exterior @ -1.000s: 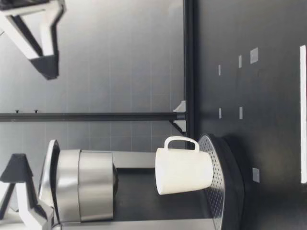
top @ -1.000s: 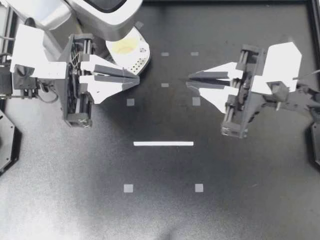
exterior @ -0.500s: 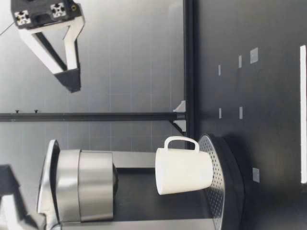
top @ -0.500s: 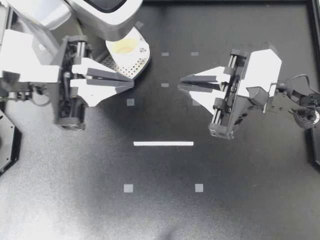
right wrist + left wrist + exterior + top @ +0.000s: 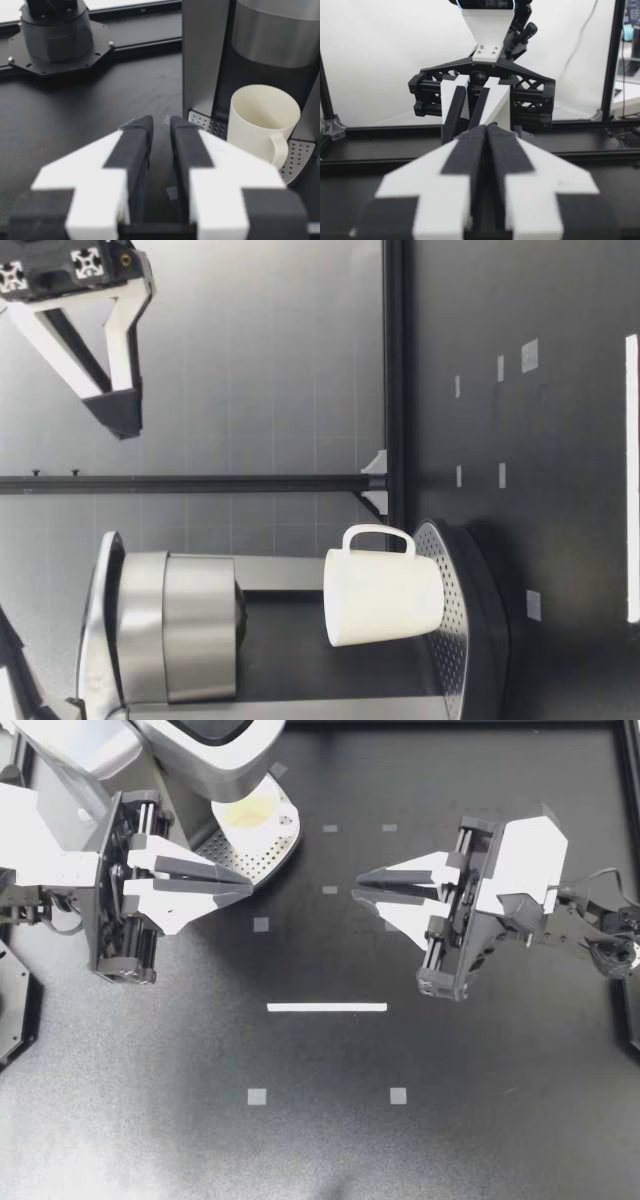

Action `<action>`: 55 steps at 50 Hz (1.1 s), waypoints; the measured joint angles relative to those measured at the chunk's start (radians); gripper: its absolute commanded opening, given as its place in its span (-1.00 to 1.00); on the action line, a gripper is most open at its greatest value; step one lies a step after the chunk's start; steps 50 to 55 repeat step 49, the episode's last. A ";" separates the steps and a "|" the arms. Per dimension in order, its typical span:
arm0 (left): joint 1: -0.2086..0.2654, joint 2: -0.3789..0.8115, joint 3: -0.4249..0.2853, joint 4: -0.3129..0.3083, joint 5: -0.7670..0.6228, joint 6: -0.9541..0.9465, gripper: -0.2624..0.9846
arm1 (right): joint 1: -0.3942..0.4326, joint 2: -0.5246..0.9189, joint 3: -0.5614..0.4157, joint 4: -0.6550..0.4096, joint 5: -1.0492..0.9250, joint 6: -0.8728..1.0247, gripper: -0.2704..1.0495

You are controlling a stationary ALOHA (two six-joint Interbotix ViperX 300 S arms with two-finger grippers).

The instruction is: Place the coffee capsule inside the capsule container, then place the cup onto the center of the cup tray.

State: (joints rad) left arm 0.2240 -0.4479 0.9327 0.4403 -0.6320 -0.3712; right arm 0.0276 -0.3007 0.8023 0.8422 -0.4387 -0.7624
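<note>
Cup (image 5: 250, 812) sits on the tray (image 5: 270, 855); placement looks done.
Your left pincer (image 5: 248, 885) is pressed together, right pincer (image 5: 356, 887) a slit apart; both empty, parked clear.

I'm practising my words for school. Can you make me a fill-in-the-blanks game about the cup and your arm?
The cup is coloured ___.
It stands on the perforated tray under the coffee ___.
The jaws of my left gripper are ___, not open.
Missing words: white, machine, shut.

White handled cup (image 5: 257, 120) upright on the perforated metal cup tray (image 5: 204, 122).
</note>
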 measured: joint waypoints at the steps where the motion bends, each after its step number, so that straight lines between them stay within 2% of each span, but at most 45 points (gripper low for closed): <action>1: 0.000 0.000 -0.002 0.002 0.000 0.000 -0.41 | 0.000 -0.002 0.000 0.000 0.000 0.000 -0.14; 55: 0.000 -0.005 0.000 0.002 0.000 0.002 -0.41 | 0.002 -0.032 0.000 0.000 0.000 0.000 -0.14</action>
